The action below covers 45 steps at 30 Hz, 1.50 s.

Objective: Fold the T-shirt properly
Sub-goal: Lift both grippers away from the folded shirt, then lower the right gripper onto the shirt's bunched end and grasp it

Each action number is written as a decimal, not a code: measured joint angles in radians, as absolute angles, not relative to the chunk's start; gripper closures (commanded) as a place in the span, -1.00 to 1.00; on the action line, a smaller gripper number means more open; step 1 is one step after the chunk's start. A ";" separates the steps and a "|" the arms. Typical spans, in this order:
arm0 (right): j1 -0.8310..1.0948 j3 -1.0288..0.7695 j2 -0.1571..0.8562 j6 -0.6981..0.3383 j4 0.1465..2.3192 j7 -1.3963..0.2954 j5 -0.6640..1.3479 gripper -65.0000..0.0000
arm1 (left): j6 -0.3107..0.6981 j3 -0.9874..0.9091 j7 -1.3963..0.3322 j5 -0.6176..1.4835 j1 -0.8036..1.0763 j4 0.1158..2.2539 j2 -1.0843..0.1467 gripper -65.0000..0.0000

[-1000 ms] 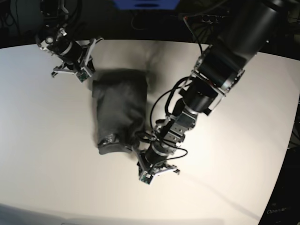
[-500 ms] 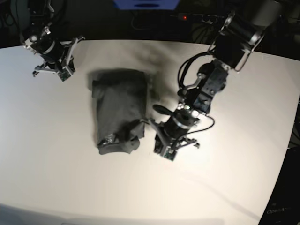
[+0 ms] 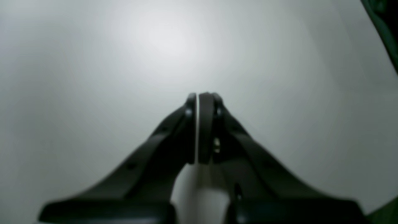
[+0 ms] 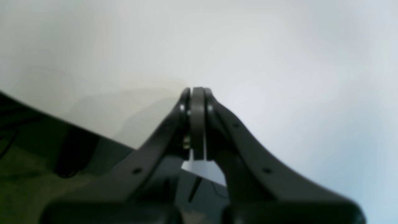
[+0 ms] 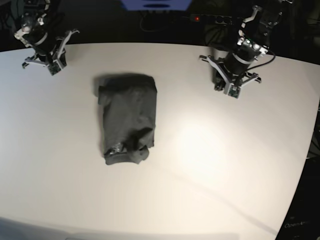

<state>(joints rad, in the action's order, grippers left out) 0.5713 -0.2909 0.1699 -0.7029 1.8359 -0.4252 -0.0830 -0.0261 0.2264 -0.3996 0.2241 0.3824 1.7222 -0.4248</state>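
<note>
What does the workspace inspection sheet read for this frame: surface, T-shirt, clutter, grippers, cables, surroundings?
Surface: white table, evenly lit, one bright glare patch.
Job's things: dark grey T-shirt folded into a narrow rectangle, near end bunched and wrinkled, untouched.
Clutter: nothing seen.
Grippers: left gripper shut, empty, over bare table at the far edge; right gripper shut, empty, at the far corner. Both apart from the shirt.
Cables: black cable looped at the left arm's wrist; more beyond the far edge.
Surroundings: dark, with a blue object past the far edge.
</note>
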 measured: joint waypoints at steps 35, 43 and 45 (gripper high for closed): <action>0.063 0.302 0.044 -0.707 1.901 -0.569 -0.499 0.99 | -0.034 0.205 -0.238 0.221 0.589 1.731 -0.417 0.94; -0.006 0.356 0.033 -0.707 1.750 -0.519 -0.448 0.99 | -0.034 0.204 -0.238 0.222 0.590 1.731 -0.416 0.94; -0.027 0.356 0.037 -0.707 1.712 -0.508 -0.442 0.99 | -0.034 0.204 -0.237 0.222 0.590 1.731 -0.416 0.94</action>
